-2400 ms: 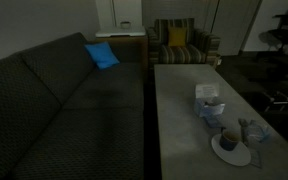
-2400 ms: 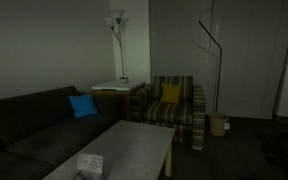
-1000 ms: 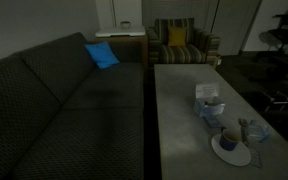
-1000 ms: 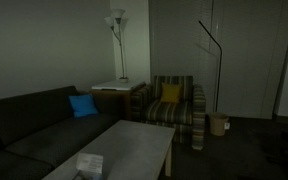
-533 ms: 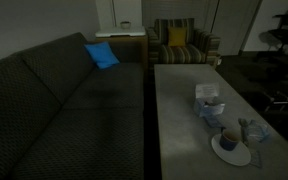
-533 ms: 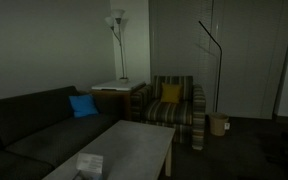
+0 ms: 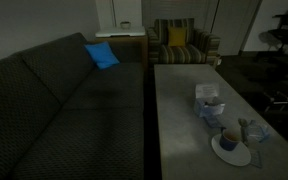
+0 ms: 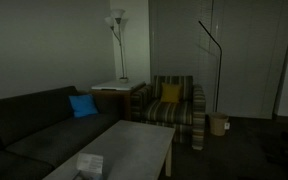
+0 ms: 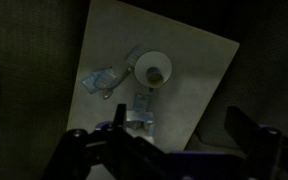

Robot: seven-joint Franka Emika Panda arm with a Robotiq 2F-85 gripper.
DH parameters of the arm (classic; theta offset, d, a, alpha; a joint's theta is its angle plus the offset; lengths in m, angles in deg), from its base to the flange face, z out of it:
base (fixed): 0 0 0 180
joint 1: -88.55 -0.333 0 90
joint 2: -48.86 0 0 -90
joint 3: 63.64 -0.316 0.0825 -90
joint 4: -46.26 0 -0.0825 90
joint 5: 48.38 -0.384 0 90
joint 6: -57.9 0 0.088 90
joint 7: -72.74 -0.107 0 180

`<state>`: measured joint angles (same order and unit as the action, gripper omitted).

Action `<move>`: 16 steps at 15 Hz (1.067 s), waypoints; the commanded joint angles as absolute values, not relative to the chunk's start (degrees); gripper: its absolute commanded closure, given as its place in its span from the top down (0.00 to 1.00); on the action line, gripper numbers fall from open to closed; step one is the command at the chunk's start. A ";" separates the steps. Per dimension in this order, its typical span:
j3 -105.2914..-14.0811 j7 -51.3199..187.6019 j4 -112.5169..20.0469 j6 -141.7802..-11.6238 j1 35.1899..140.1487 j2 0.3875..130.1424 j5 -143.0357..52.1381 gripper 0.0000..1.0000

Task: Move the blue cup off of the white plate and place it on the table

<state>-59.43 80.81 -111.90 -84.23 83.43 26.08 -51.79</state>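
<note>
The blue cup point(image 7: 229, 136) stands on the white plate point(image 7: 234, 152) near the front end of the grey table point(image 7: 179, 110). In the wrist view, from high above, the cup point(image 9: 156, 74) with its tan inside sits on the plate point(image 9: 149, 60) on the table point(image 9: 199, 60). My gripper point(image 9: 181, 126) is open and empty, its dark fingers spread wide far above the table, off to one side of the plate. The arm does not show in either exterior view. An exterior view shows the table point(image 8: 134, 140) but not the cup or plate.
A pale boxy object point(image 7: 209, 100) point(image 9: 139, 110) point(image 8: 89, 163) and some blue-and-white packets lie close to the plate. A dark sofa point(image 7: 64, 100) runs along the table. A striped armchair point(image 7: 179, 45) stands beyond the table's far end.
</note>
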 commanded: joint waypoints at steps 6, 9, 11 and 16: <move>-61.09 86.24 -106.39 -84.10 82.41 40.14 -54.60 1.00; -61.38 85.90 -106.40 -84.94 82.31 40.66 -54.42 1.00; -61.50 87.87 -105.73 -85.24 81.70 43.31 -56.60 1.00; -64.39 91.13 -103.93 -85.16 81.07 51.24 -59.61 1.00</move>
